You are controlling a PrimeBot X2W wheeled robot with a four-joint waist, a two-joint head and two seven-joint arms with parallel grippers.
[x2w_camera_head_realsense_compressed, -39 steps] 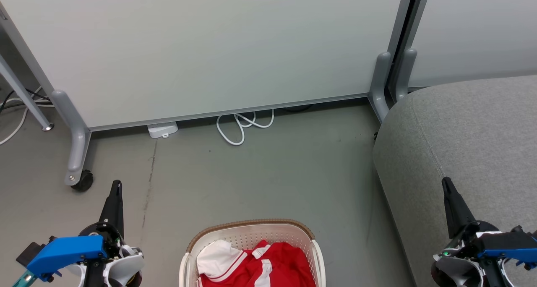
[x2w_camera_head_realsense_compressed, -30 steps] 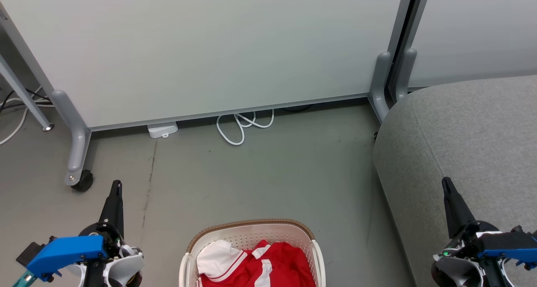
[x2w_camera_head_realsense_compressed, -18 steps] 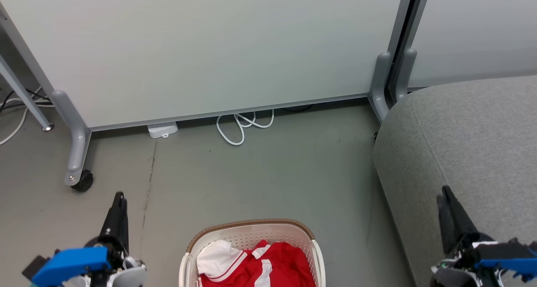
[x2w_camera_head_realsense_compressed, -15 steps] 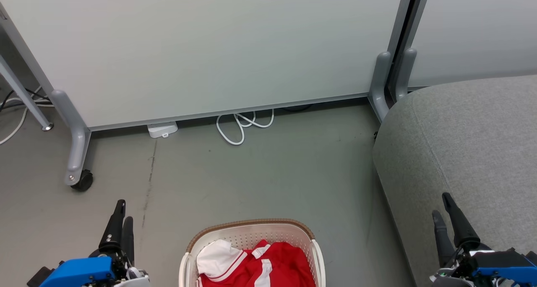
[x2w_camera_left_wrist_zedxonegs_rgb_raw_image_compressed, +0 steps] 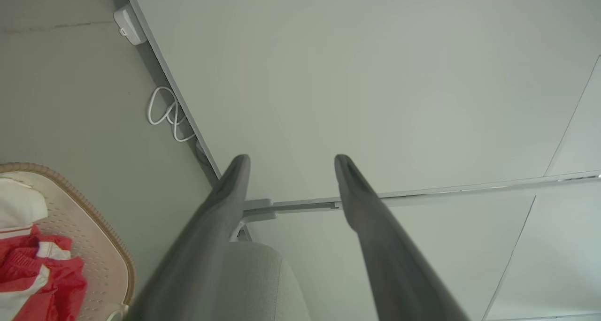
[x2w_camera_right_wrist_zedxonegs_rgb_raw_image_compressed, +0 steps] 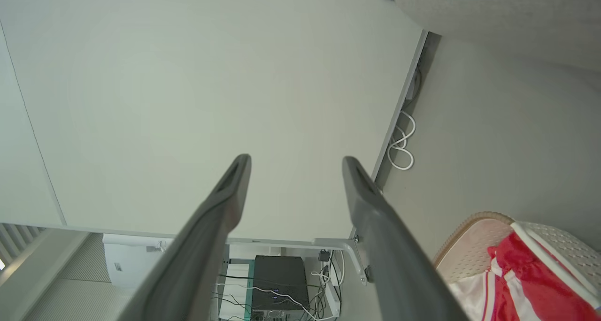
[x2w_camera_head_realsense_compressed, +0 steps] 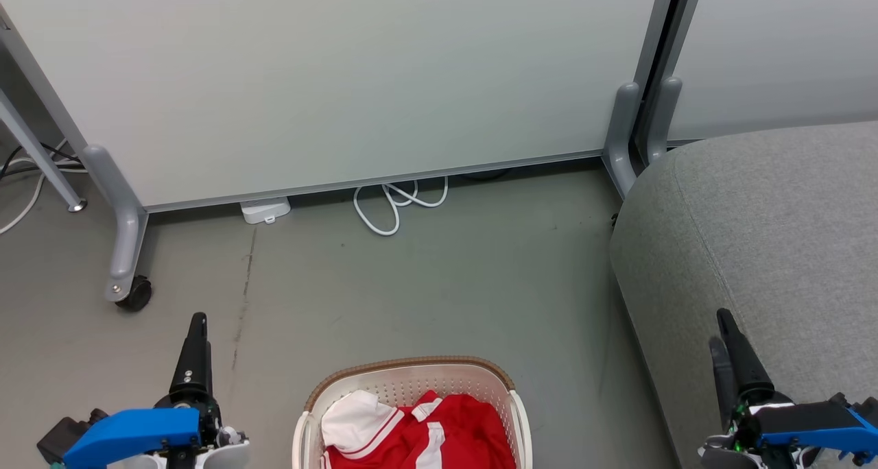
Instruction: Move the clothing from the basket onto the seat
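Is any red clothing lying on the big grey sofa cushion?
No, the red-and-white clothing lies inside the cream perforated plastic basket, apart from the grey fabric seat cushion.

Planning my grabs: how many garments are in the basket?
1 distinguishable: a red-and-white heap in the basket, at the head view's bottom edge. Cropping and folds may hide more.

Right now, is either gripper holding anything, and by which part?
Nothing is held. The left gripper and right gripper are both open, with bare gaps between their fingers, and the clothing lies in the basket.
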